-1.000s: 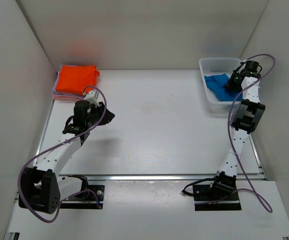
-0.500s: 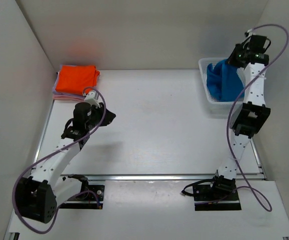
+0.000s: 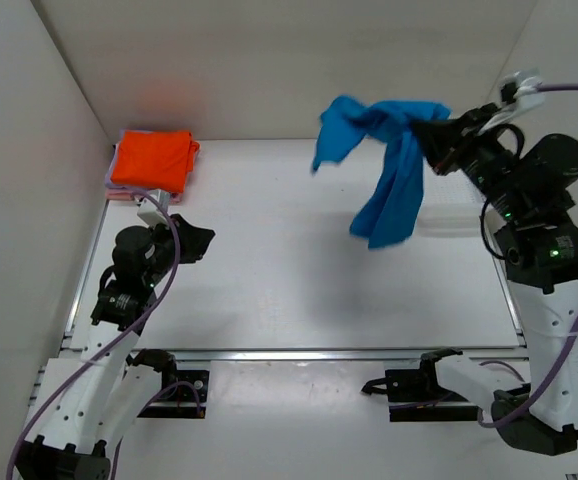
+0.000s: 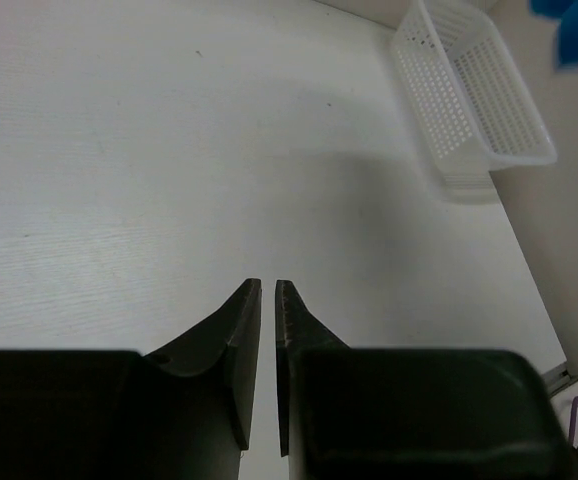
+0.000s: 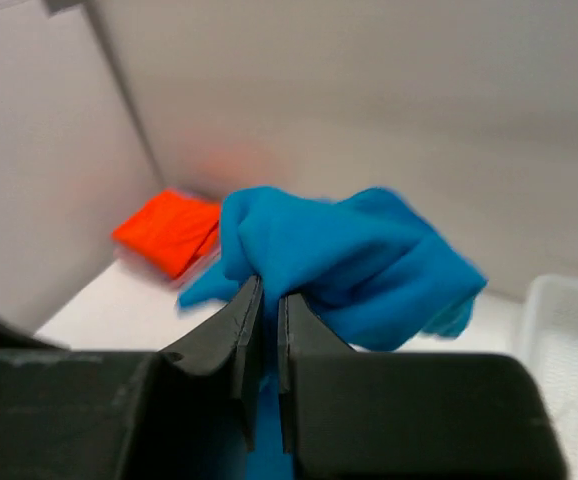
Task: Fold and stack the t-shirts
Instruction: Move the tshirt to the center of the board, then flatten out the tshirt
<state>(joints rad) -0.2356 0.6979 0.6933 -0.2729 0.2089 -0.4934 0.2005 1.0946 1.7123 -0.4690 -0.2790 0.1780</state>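
Overhead view of a white worktop (image 3: 299, 270) with two robot arms mounted at its near edge, at 6 o'clock. Nearest, at about 9 o'clock, the left claw (image 3: 197, 243) hovers well above bare worktop, pointing toward 3 o'clock. Its wrist camera shows the two dark fingers (image 4: 239, 340) drawn almost together, with only a thin slit between them and nothing gripped.

Farther off, at about 1 o'clock, the right arm stands tall and its claw (image 3: 431, 130) is clenched on a bright blue t-shirt (image 3: 389, 185). The shirt is wholly in the air, clear of the worktop. One part spreads sideways from the claw toward 9 o'clock, and another hangs down in a long crumpled fold. The right wrist camera shows blue cloth bunched around the closed fingertips.

In the far left corner, at 10 o'clock, a folded orange t-shirt (image 3: 152, 158) lies flat on a lavender folded shirt and a pale pink one beneath that, of which only the edges show. A white mesh basket (image 4: 469, 80) sits on the worktop by the far right wall, at 2 o'clock, seen from the wrist cameras.
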